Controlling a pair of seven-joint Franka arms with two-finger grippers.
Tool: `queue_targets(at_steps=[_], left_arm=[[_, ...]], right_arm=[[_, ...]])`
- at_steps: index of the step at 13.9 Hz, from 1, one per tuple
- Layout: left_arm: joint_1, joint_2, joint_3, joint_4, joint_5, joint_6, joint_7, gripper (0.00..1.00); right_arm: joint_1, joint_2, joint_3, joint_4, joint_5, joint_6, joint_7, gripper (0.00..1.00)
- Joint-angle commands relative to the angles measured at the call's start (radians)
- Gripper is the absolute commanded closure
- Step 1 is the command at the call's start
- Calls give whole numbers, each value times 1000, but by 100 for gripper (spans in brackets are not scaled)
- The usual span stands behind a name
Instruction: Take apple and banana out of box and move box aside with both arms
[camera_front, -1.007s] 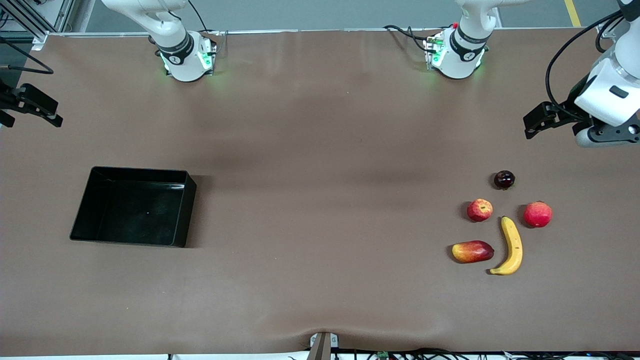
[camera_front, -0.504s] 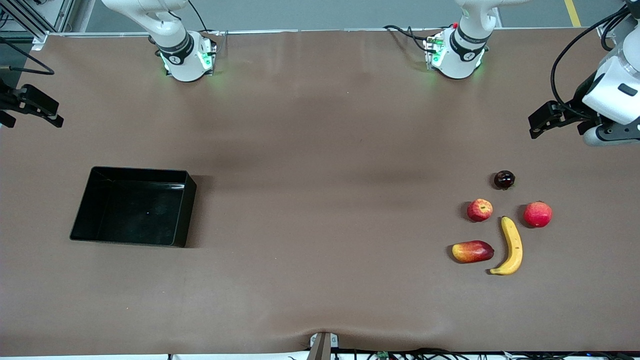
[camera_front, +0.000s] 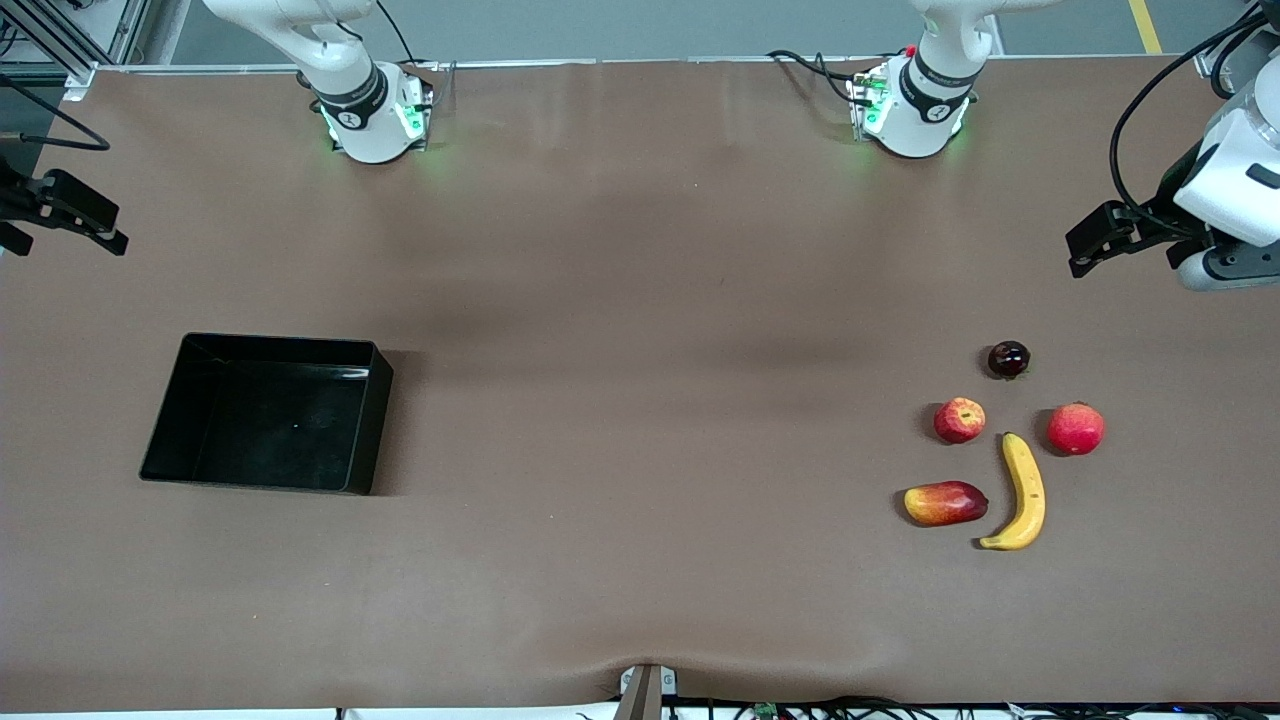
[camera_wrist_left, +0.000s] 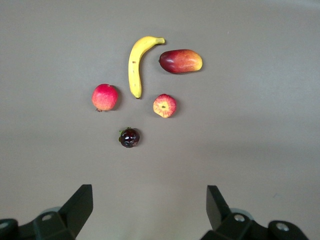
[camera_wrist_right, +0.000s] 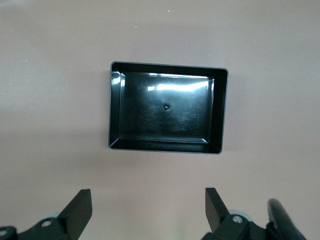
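The yellow banana lies at the left arm's end of the table. The red apple with a yellowish top sits beside it. The black box stands with nothing in it at the right arm's end. My left gripper hangs open high over the table's edge at the left arm's end, apart from the fruits. At the right arm's end, my right gripper also hangs open high over the table's edge. Neither holds anything.
A red-yellow mango lies next to the banana's lower tip. A second round red fruit sits on the banana's other flank. A small dark fruit lies farther from the front camera than the apple. Brown table spreads between box and fruits.
My left arm has drawn back toward its end of the table, still open. The right gripper has hardly moved. Fruits and box lie as before.
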Motion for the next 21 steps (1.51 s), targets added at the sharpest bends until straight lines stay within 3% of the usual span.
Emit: queue_targets(at_steps=[1,21], left_arm=[[4,-18,0,-2,15,-10,16,0],[5,-6,0,9,2,-10,18,0]], right_arm=[[-2,-5,-3,-4,15,1,-11,0],[-8,-3,-4,-4,15,3,-45,0]])
